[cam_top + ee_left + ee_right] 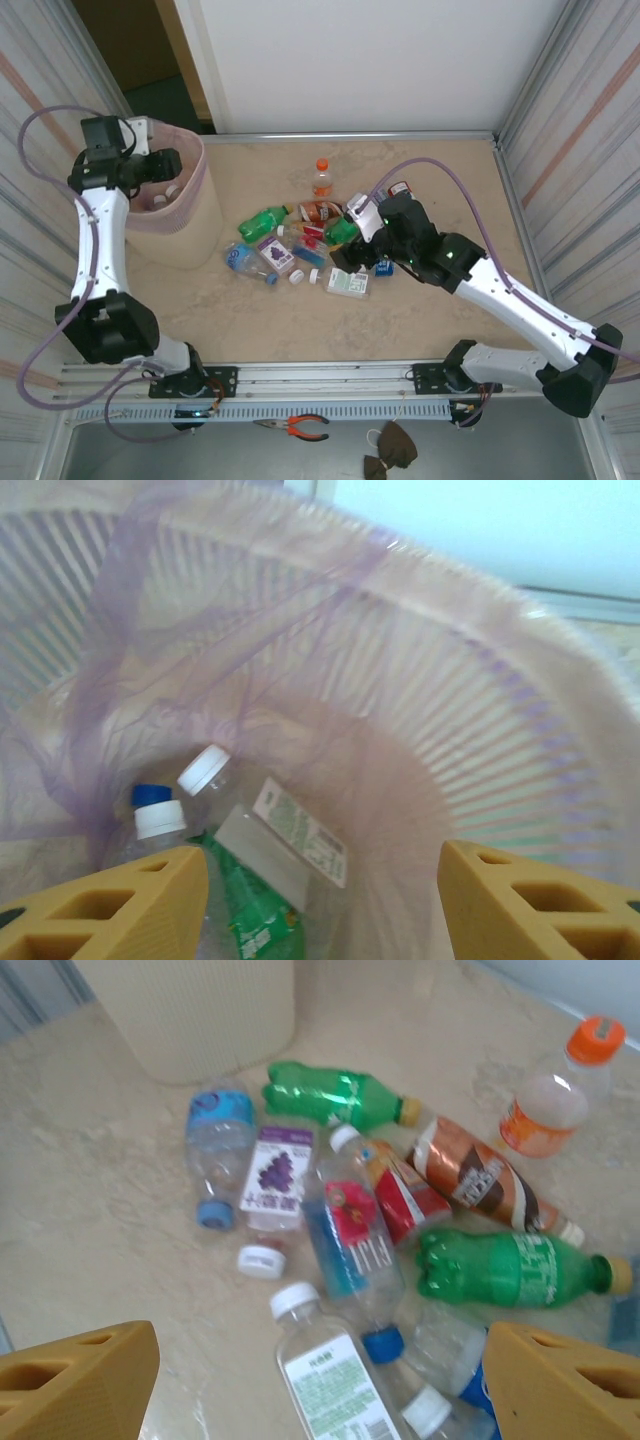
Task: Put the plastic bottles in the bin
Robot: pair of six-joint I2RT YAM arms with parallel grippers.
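At the bottom corners of the right wrist view, your right gripper (320, 1365) is standing wide open and empty, hovering above the plastic bottles (400, 1210) lying in a pile on the table (120, 1240). Farther off, your left gripper (320, 880) is hanging open and empty over the bin (480, 610), and several bottles are lying in the bin's bottom. I judge that the left arm is completing a drop. Next, you are needing the right gripper to descend on one bottle, perhaps the white-capped clear bottle (330, 1380) at the lower centre.

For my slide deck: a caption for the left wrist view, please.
Open left claw over the pink-lined bin, plastic bottles lying at its bottom.
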